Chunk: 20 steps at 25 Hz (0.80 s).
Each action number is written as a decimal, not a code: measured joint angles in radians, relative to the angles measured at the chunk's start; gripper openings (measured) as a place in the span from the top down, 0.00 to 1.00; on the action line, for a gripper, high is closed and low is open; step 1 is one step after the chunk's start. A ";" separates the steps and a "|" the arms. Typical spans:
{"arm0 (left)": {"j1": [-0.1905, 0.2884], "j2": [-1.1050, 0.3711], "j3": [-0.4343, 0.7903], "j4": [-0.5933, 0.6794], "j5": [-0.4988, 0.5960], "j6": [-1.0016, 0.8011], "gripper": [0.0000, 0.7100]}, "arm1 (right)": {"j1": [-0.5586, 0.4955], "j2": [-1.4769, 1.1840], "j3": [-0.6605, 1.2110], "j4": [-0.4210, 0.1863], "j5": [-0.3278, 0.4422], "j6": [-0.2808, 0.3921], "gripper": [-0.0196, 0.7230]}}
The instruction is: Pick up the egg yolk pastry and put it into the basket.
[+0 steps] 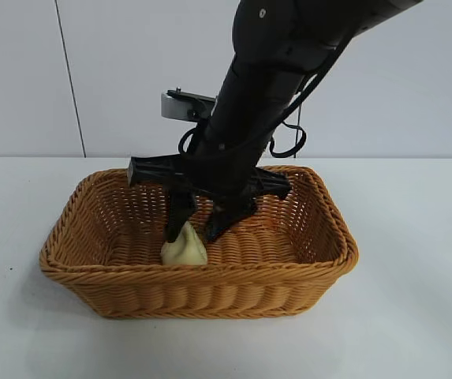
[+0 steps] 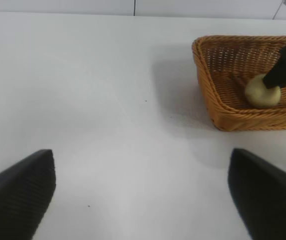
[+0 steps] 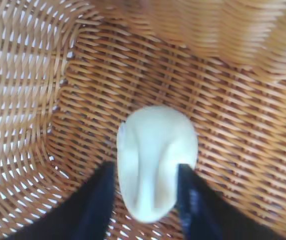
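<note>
Basket [image 1: 320, 260]: a rectangular orange-brown wicker basket with sloping sides and a thick braided rim, standing on the white table [image 1: 415, 316]. It sits in the middle of the exterior view.

Contents of the basket: one thing only, the egg yolk pastry [image 1: 184, 248]. It rests on the woven floor, near the front wall and toward the left side as seen in the exterior view.

Pastry: a small pale yellow-cream lump, rounded, with a crease pinched into one side, clear in the right wrist view [image 3: 155, 157]. It is far smaller than the basket. From the left wrist view it shows as a pale ball [image 2: 261, 92] inside the basket's near corner.

Right gripper [image 1: 196, 230]: reaches down into the basket from above, the arm slanting in from the upper right of the exterior view. Its two black fingers [image 3: 95, 205] stand one on each side of the pastry, opening away from its flanks; the lump is being let go between them. The pastry's underside appears to touch the basket floor.

Left gripper [image 2: 143, 195]: well apart from the basket, over bare table. Its two dark fingertips [image 2: 20, 192] are spread wide with nothing between them.

Table: white and plain, with the basket's shadow falling beside it in the left wrist view.
</note>
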<state>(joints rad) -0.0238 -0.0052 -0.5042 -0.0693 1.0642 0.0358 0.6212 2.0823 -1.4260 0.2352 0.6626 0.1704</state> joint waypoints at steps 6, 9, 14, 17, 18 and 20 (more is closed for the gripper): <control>0.000 0.000 0.000 0.000 0.000 0.000 0.03 | 0.000 -0.038 -0.006 -0.032 0.053 0.000 0.11; 0.000 0.000 0.000 0.000 0.000 0.000 0.03 | 0.000 -0.073 -0.043 -0.092 0.108 0.011 0.09; 0.000 0.000 0.000 0.000 0.000 0.000 0.03 | 0.000 -0.089 -0.190 -0.218 0.298 0.051 0.07; 0.000 0.000 0.000 0.000 0.000 0.000 0.03 | 0.000 -0.089 -0.294 -0.281 0.417 0.056 0.07; 0.000 0.000 0.000 0.000 0.000 0.000 0.03 | 0.000 -0.089 -0.320 -0.301 0.452 0.057 0.07; 0.000 0.000 0.000 0.000 0.000 0.000 0.03 | -0.004 -0.089 -0.373 -0.330 0.498 0.057 0.07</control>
<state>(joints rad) -0.0238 -0.0052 -0.5042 -0.0693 1.0642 0.0358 0.6177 1.9933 -1.7991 -0.0944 1.1605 0.2272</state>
